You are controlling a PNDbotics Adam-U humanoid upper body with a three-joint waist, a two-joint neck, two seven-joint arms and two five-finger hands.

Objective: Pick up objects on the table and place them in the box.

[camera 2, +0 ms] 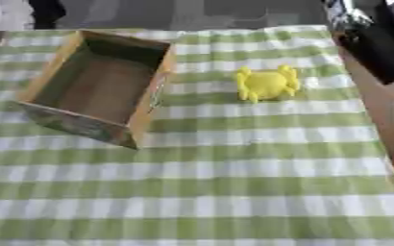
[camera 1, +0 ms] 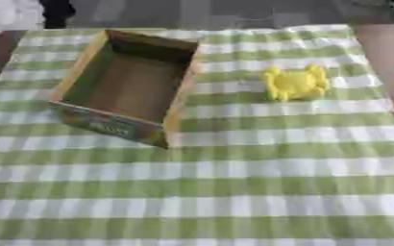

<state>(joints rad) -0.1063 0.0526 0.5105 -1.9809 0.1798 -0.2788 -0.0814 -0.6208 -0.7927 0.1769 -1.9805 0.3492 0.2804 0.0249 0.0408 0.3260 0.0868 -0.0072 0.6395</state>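
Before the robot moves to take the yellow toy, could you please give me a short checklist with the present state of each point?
1. Yellow toy lies alone on the checked cloth, nothing on top of it: ok.
2. Box is open at the top and looks empty: ok.
3. Toy and box are apart, cloth between them: ok.
4. Right arm shows at the upper right edge in the right eye view, but its hand is not visible: cannot tell.
5. Left hand ready: cannot tell, not in view.
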